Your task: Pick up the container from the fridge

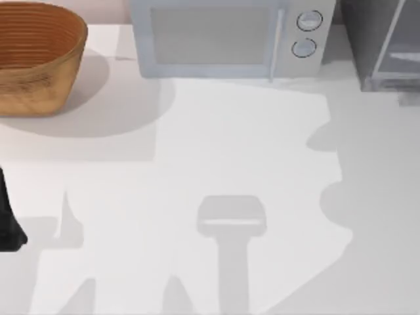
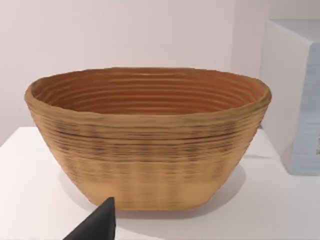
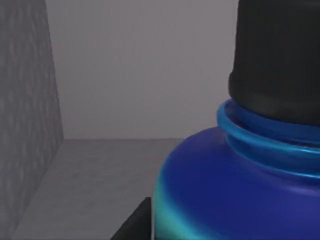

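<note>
While the left arm (image 1: 10, 223) sits parked at the left edge of the white table (image 1: 249, 144), facing the brown woven basket (image 1: 36, 56), the work belongs to the right arm, whose wrist camera looks into a grey-walled space that is judged to be the inside of the dark grey boxy fridge with a pale glassy front panel (image 1: 384, 42) at the table's far right corner. Between basket and fridge stands a light grey microwave with two round knobs (image 1: 226, 36).

The small round blue container with a black cap and a cyan lower part (image 3: 235, 185) stands upright on the grey fridge floor, its long axis vertical, cap above the blue shoulder. It looms very close in the right wrist view, so the right gripper seems to be right at it, and the right arm is plainly the nearer one. A dark corner, probably one of the gripper's fingers (image 3: 135, 225), shows low beside the container's body, close to touching it. Whether the right claw is spread, pressed together or already pinching the container cannot be told. The same holds for the left claw: a dark tip (image 2: 97, 225) shows, not its spread.

The coming move turns on the container standing off to the right in the claw's view, so the fingers should straddle its round body before closing; a lift then needs a pull back out through the fridge opening.
</note>
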